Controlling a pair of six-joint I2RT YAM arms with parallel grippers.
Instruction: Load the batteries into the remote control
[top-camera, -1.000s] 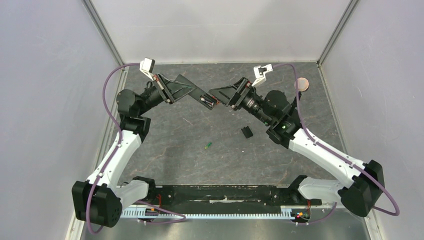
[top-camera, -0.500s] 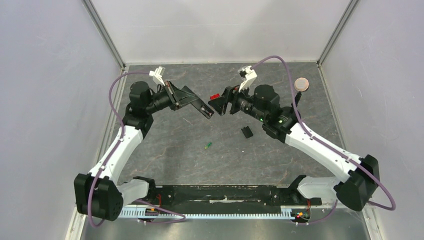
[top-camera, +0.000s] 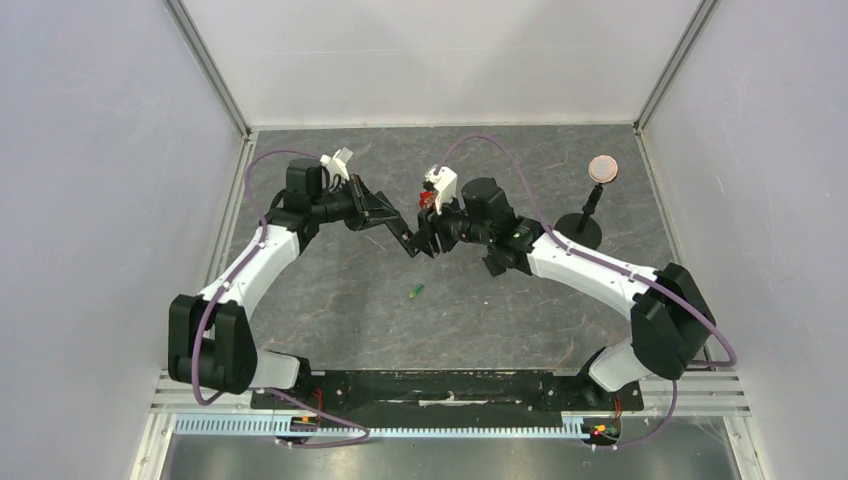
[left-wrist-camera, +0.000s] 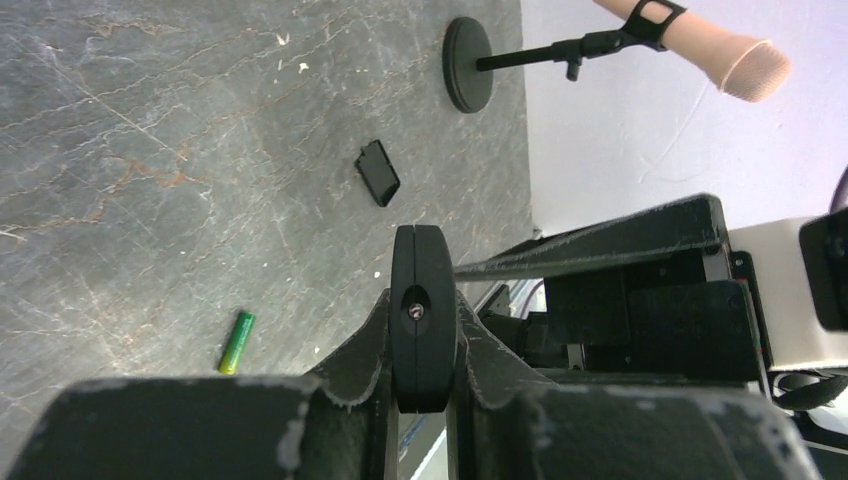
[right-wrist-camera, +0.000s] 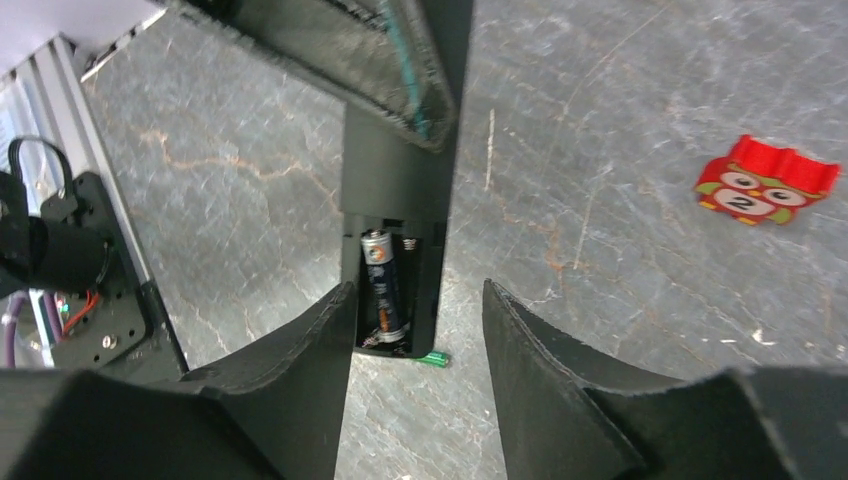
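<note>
Half done, we judge: one dark battery (right-wrist-camera: 383, 285) sits in the remote control (right-wrist-camera: 395, 200), which our left gripper (left-wrist-camera: 423, 315) clamps above the middle of the desk (top-camera: 340, 320). The green battery (left-wrist-camera: 236, 342) lies loose below. Only the right wrist view shows the battery bay (right-wrist-camera: 421, 280) (second slot empty), with the right gripper (right-wrist-camera: 415, 292) open astride it.

Looked like a robotics lab test cell: walled left, right and far by plain pale panels (top-camera: 440, 60), floored with a grey marbled table (top-camera: 340, 310), fitted along the near edge with a black mounting rail (top-camera: 450, 385).
</note>
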